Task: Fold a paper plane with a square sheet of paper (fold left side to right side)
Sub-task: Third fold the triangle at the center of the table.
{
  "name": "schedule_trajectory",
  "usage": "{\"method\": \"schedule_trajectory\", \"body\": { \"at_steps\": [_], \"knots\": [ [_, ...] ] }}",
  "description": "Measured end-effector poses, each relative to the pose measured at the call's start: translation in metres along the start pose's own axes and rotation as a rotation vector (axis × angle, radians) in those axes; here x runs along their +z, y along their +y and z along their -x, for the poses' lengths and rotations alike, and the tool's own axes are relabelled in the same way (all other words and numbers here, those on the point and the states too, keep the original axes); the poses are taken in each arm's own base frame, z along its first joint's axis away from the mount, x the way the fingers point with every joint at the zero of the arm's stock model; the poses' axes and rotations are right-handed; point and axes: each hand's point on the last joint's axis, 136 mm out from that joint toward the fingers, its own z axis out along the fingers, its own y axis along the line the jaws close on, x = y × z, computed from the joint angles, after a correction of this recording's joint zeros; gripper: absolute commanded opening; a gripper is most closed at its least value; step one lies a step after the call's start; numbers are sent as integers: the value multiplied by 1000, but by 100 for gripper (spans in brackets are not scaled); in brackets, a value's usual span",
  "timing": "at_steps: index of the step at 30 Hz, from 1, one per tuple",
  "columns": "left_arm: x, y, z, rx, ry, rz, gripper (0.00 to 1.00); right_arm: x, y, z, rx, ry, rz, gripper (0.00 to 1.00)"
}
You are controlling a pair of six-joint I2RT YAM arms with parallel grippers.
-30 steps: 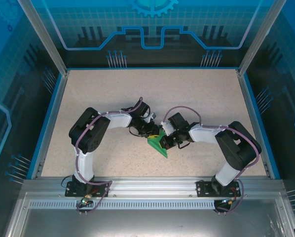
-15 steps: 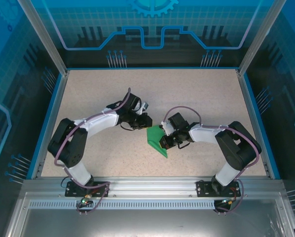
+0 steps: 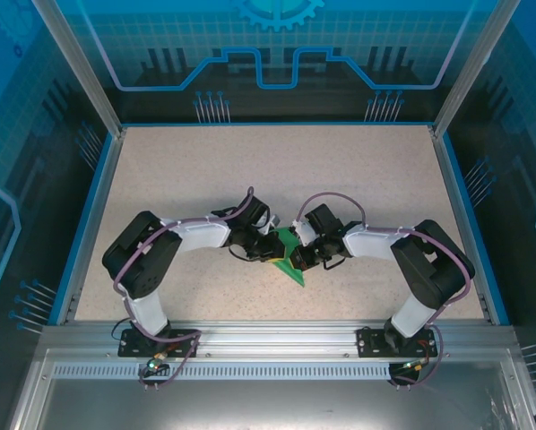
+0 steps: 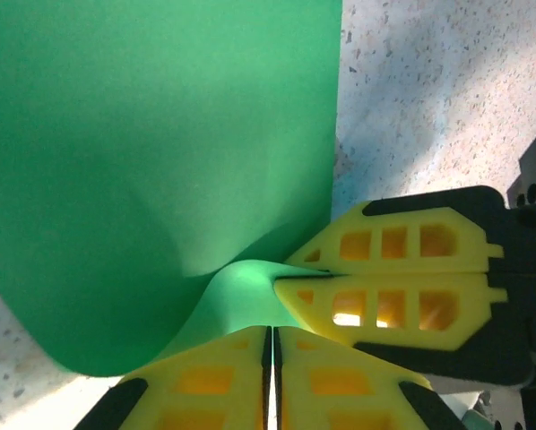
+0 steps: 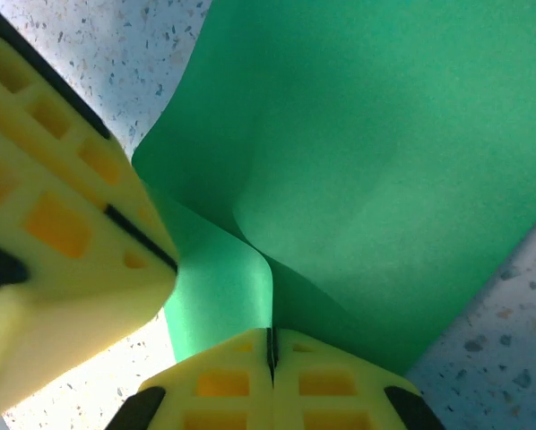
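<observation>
The left gripper (image 4: 270, 363) and right gripper (image 5: 270, 363) meet side by side, each clamped on a raised fold of the green sheet (image 3: 292, 269). The sheet lies mid-table (image 3: 205, 170), long axis near-to-far, its narrow tip pointing toward the near edge, slightly right.

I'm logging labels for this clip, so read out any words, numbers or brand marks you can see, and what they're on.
None can be read. The green paper, the yellow fingers and the table are unprinted; the blue backdrop carries a gear drawing and line patterns, no letters.
</observation>
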Motion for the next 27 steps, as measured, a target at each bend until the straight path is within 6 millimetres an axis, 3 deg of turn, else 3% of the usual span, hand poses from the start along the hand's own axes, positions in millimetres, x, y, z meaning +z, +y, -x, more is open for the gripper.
{"method": "schedule_trajectory", "body": {
  "at_steps": [13, 16, 20, 24, 27],
  "knots": [
    [13, 18, -4, -31, 11, 32, 12, 0, 0, 0, 6, 15, -4, 3],
    [14, 19, -4, -28, 8, 29, 12, 0, 0, 0, 7, 16, -4, 9],
    [15, 20, -4, -21, 1, 21, 11, -4, 1, -1, 21, 27, -7, 26],
    [15, 20, -4, -17, -4, 16, 11, -22, 0, 2, 44, 13, -29, 43],
    [15, 20, -4, -16, -5, 15, 11, -39, 1, 12, 53, -29, -35, 46]
  ]
}}
